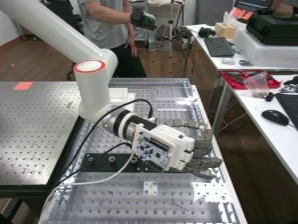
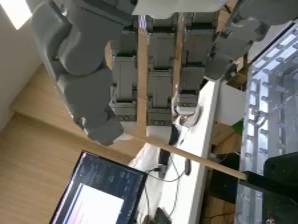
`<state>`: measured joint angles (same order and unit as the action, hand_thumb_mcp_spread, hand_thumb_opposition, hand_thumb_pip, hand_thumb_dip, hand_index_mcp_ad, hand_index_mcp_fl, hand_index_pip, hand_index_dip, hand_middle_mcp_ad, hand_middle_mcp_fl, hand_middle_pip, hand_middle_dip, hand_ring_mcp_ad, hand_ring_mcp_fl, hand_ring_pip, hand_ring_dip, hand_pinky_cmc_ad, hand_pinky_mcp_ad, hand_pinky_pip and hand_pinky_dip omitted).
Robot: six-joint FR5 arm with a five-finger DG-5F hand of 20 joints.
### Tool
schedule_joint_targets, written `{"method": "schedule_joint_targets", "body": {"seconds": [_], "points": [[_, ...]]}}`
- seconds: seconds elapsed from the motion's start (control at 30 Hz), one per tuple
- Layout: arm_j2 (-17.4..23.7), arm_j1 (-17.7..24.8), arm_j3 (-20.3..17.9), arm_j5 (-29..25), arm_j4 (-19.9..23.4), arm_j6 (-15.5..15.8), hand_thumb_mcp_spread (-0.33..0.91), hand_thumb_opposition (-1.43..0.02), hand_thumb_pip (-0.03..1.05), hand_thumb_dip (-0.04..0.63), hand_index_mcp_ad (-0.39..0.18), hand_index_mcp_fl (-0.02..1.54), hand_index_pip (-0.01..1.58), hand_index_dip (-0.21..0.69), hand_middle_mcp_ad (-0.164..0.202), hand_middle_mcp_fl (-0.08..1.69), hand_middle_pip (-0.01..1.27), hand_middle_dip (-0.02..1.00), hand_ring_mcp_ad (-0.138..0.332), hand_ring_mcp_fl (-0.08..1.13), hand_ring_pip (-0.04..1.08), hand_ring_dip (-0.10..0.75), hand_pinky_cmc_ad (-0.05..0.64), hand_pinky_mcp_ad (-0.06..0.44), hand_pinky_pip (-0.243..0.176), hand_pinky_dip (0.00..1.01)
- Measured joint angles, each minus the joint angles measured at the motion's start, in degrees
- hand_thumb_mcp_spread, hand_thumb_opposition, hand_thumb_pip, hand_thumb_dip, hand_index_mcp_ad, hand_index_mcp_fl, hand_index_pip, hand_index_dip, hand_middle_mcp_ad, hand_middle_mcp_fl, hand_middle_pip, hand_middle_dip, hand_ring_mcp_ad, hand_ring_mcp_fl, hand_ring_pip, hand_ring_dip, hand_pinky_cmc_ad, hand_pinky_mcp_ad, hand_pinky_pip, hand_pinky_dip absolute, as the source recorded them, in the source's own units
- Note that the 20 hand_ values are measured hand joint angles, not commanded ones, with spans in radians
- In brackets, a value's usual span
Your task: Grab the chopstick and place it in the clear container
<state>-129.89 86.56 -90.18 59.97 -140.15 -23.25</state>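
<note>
- High view: the arm (image 1: 91, 95) comes in from about eleven o'clock, and the hand (image 1: 207, 163) is over the bench (image 1: 100, 200), its fingers pointing roughly to three o'clock.
- Wrist view: the hand is only a little open, fingers (image 2: 124, 90) side by side, thumb (image 2: 86, 95) out to one side, nothing gripped.
- The chopstick (image 2: 186, 154) is just past the fingertips in this view. One end is at the thumb tip, the other at a black holder (image 2: 271, 187). Whether the thumb touches it, I cannot tell.
- Call twelve o'clock the way the fingers point. The chopstick's long axis then runs from about four o'clock, by the thumb, to about ten, at the holder, so it lies slantwise across the reach.
- That slant is what the coming move turns on, I judge. The hand should go a little towards twelve, bringing the chopstick between thumb and fingers, then close across its length.
- The end by the thumb looks the easier one to pinch; the holder would crowd the fingers at the other.
- The likely trouble is the thumb tip nudging the thin end aside, or a pinch so near the end that the chopstick swivels.
</note>
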Motion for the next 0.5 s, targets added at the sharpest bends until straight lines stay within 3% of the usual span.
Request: {"method": "schedule_joint_targets", "body": {"seconds": [0.17,0.23,0.33,0.5], "points": [[-0.1,0.1,0.1,-0.6,0.5,0.2,0.66,-0.94,0.53,0.262,-0.108,0.58,1.29,0.038,0.047,0.81,0.65,0.67,0.07,0.61,0.09,0.428,0.456,0.136,0.091,0.17],[-0.1,0.2,0.1,-1.3,0.8,0.5,0.67,-0.95,0.53,0.262,-0.108,0.61,1.29,0.038,0.047,0.91,0.66,0.67,0.07,0.61,0.09,0.428,0.456,0.133,0.091,0.17],[-0.1,0.4,0.1,-2.2,1.1,0.7,0.67,-0.97,0.52,0.26,-0.105,0.68,1.24,0.04,0.047,0.94,0.68,0.67,0.066,0.66,0.09,0.44,0.469,0.164,0.106,0.17],[0.0,0.5,0.2,-2.7,1.1,1.5,0.68,-1.0,0.51,0.26,-0.105,0.76,1.17,0.04,0.044,0.97,0.67,0.67,0.07,0.73,0.1,0.443,0.469,0.164,0.106,0.17]]}}
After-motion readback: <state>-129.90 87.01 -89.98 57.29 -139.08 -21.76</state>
